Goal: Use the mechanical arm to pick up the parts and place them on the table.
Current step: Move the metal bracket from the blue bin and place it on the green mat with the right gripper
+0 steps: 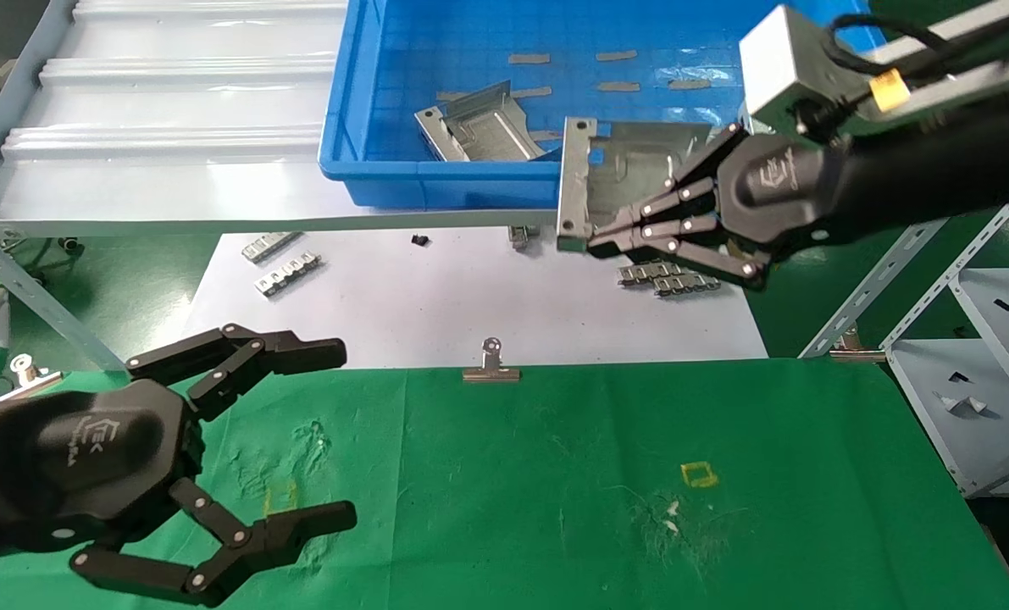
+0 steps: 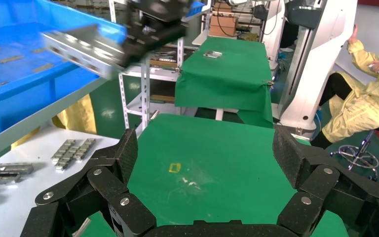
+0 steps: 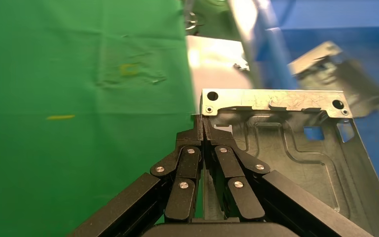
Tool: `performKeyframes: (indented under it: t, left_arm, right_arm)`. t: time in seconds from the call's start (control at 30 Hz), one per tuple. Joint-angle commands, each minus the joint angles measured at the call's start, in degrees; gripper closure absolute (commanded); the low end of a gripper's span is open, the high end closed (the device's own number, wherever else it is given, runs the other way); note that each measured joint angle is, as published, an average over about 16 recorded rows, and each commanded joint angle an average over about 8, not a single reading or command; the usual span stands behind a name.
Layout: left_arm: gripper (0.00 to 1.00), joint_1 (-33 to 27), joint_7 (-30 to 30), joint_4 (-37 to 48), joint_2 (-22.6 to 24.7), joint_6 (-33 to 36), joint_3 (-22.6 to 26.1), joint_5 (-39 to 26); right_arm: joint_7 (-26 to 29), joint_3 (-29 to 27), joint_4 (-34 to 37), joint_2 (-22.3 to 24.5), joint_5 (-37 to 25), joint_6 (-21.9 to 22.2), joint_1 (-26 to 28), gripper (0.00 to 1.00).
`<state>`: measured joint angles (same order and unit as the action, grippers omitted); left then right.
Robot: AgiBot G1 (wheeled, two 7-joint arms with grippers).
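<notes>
My right gripper (image 1: 593,241) is shut on one edge of a silver sheet-metal part (image 1: 618,178), holding it in the air over the front wall of the blue bin (image 1: 436,182) and the white paper. In the right wrist view the fingers (image 3: 190,148) pinch the part (image 3: 296,143) at its side. The left wrist view shows this part (image 2: 79,47) raised at a distance. A second part (image 1: 487,127) lies inside the bin. My left gripper (image 1: 339,432) hovers open and empty over the near left of the green table (image 1: 555,474).
A white paper sheet (image 1: 436,296) lies between bin and table, carrying ribbed metal strips (image 1: 288,273) and more strips (image 1: 669,278). A binder clip (image 1: 491,364) grips the cloth's far edge. A pale ridged shelf (image 1: 174,110) is far left; a grey metal rack (image 1: 961,356) stands right.
</notes>
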<state>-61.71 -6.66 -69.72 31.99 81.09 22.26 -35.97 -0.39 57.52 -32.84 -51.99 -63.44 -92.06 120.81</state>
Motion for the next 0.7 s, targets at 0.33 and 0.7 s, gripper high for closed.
performKeyframes:
  t: [0.33, 0.7]
  left_arm:
    - [0.00, 0.0, 0.0, 0.0, 0.0, 0.0, 0.0, 0.0]
    - [0.00, 0.0, 0.0, 0.0, 0.0, 0.0, 0.0, 0.0]
  right_arm:
    - [4.4, 14.1, -14.2, 9.7, 7.6, 0.6, -3.5, 1.00]
    - [-9.1, 24.9, -0.4, 3.1, -0.3, 2.8, -8.5, 1.00]
